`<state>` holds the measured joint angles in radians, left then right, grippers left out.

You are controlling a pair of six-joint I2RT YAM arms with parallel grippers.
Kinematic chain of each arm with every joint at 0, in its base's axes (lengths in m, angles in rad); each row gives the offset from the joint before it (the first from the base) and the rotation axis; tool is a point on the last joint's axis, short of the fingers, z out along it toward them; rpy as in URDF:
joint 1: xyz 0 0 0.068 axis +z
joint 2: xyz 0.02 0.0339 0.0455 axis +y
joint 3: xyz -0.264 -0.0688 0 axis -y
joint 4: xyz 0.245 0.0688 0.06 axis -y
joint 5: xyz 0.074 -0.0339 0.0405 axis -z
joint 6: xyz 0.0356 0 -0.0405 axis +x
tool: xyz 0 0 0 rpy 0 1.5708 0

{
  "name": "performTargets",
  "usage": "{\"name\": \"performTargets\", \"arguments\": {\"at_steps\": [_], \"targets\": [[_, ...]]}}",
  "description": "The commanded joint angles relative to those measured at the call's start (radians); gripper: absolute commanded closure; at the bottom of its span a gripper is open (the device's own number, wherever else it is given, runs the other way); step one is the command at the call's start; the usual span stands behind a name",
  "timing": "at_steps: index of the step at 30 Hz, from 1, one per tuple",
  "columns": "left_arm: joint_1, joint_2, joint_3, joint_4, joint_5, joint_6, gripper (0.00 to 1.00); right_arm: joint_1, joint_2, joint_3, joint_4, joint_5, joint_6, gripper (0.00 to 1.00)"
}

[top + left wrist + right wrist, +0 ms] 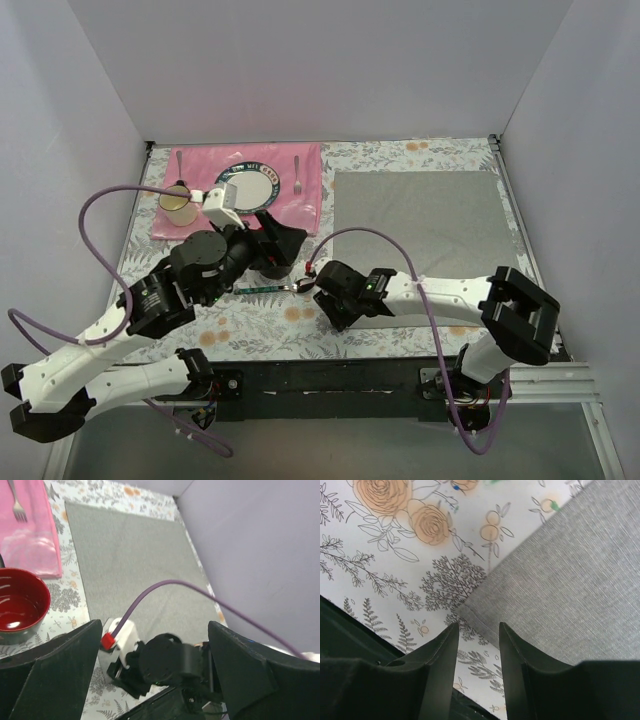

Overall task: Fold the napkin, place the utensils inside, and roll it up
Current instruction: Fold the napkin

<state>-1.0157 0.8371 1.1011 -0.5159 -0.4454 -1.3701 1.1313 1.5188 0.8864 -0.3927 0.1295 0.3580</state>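
Observation:
The grey napkin (pixel 420 232) lies flat on the right half of the table, and it also fills the middle of the left wrist view (pixel 130 565). One green-handled utensil (pixel 262 289) lies on the floral cloth between the two grippers. A fork (pixel 297 175) and a spoon (pixel 180 168) rest on the pink placemat. My right gripper (pixel 325 298) hovers low over the napkin's near-left corner (pixel 470 611), its jaws apart and nothing between them (pixel 477 630). My left gripper (pixel 280 245) stands wide open and empty (pixel 155 670), facing the right arm.
A pink placemat (pixel 205 165) at the back left carries a plate (pixel 250 185). A tan cup (pixel 180 207) stands at its left end. A dark bowl with a red inside (pixel 20 605) sits beneath my left gripper. White walls enclose the table.

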Motion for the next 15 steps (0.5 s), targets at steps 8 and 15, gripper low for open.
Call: {"name": "performTargets", "arguments": {"at_steps": [8,15], "targets": [[0.0,-0.055,-0.018,-0.039,-0.049,-0.02,0.12,0.056,0.112,0.091,-0.015,0.044,-0.074,0.51],[0.0,-0.056,-0.02,-0.027,-0.046,-0.006,0.12,0.056,0.124,0.063,0.018,0.007,-0.059,0.54]]}}
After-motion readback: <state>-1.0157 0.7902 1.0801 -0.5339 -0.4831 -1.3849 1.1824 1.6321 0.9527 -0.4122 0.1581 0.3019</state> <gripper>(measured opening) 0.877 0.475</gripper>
